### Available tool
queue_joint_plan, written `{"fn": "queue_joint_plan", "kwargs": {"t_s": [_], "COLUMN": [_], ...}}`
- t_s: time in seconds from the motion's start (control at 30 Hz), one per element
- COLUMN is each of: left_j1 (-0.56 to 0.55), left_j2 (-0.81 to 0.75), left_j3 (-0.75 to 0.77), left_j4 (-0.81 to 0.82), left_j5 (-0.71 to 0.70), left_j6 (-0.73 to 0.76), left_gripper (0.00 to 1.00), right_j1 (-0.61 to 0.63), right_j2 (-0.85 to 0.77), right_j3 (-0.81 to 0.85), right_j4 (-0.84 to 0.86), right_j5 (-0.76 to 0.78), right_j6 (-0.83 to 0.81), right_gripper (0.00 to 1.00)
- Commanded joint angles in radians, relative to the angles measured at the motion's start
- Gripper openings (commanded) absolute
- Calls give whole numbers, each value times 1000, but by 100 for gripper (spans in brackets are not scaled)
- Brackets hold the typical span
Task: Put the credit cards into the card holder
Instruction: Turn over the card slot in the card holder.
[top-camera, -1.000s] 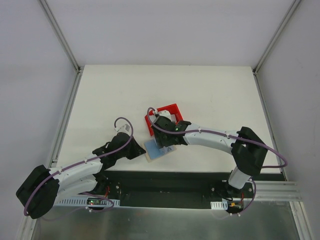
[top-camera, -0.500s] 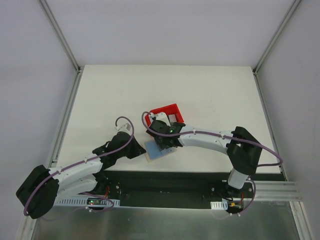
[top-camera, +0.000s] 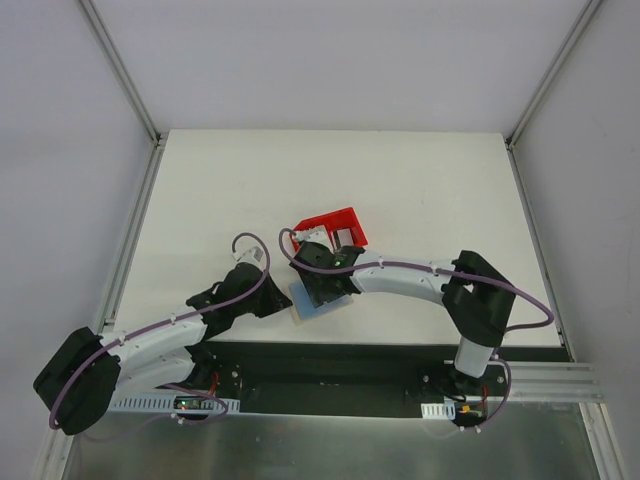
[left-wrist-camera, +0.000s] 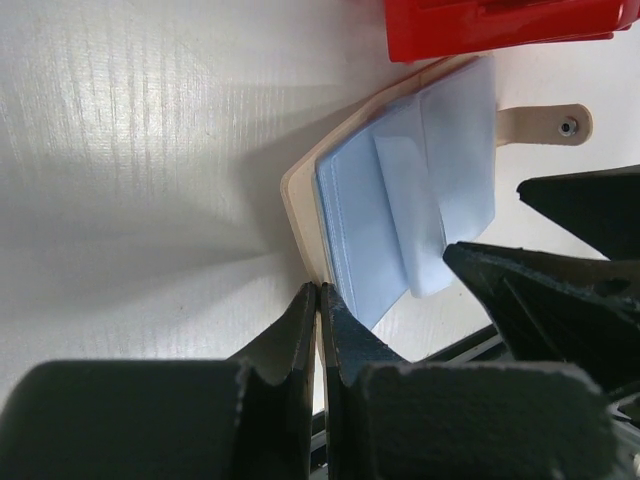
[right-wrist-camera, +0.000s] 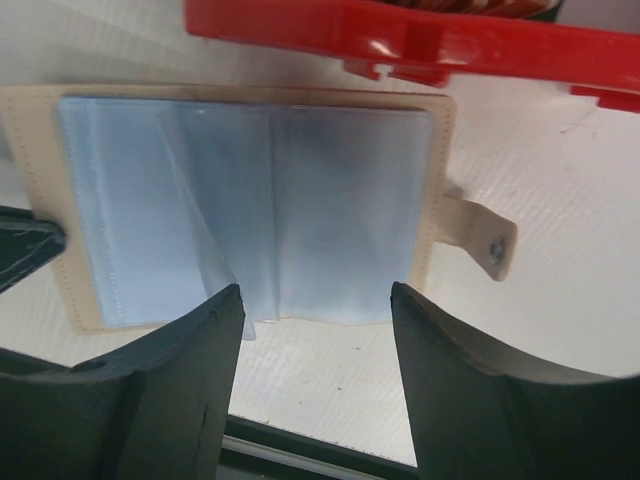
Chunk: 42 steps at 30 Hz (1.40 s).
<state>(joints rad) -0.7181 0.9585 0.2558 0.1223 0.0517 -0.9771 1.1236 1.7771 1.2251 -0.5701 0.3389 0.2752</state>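
Card holder (right-wrist-camera: 250, 200) lies open beside the red bin (right-wrist-camera: 400, 40); probably light, floppy, slick-sleeved, best gripped at its tan edge. Right end effector (right-wrist-camera: 312, 300) spread over it, left end effector (left-wrist-camera: 318, 300) pressed together at its corner

No readable text, label, brand, number or sign is showing in any view. The card holder (right-wrist-camera: 250, 200) is showing only plain tan edging and pale blue lining, and the red bin (right-wrist-camera: 420, 45) is showing bare plastic without lettering.
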Motion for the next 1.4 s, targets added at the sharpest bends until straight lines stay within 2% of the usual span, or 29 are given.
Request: {"fn": "queue_joint_plan", "kwargs": {"t_s": [0.0, 0.2, 0.47, 0.57, 0.8, 1.03, 1.13, 1.27, 1.37], "left_j1": [5, 8, 6, 6, 6, 6, 6, 6, 6], "left_j2": [13, 17, 28, 26, 26, 34, 43, 49, 49], "left_j3": [20, 8, -6, -7, -4, 2, 10, 16, 16], "left_j4": [4, 5, 5, 4, -1, -3, -3, -1, -1], "left_j5": [5, -3, -3, -3, 0, 0, 4, 7, 5], "left_j6": [15, 20, 23, 25, 25, 26, 31, 35, 35], "left_gripper": [0, 0, 0, 0, 0, 0, 0, 0, 0], "right_j1": [5, -30, -140, -163, -165, -148, -145, -130, -130], "right_j2": [-25, -149, -300, -283, -211, -139, -110, -73, -58], "right_j3": [10, -128, -297, -322, -323, -265, -253, -231, -223], "right_j4": [100, 360, 409, 418, 414, 308, 309, 325, 352], "right_j5": [-124, -371, -308, -328, -365, -279, -310, -368, -414], "right_j6": [-22, 5, 64, 82, 107, 85, 90, 94, 96], "right_gripper": [64, 68, 67, 60, 59, 57, 57, 52, 44]}}
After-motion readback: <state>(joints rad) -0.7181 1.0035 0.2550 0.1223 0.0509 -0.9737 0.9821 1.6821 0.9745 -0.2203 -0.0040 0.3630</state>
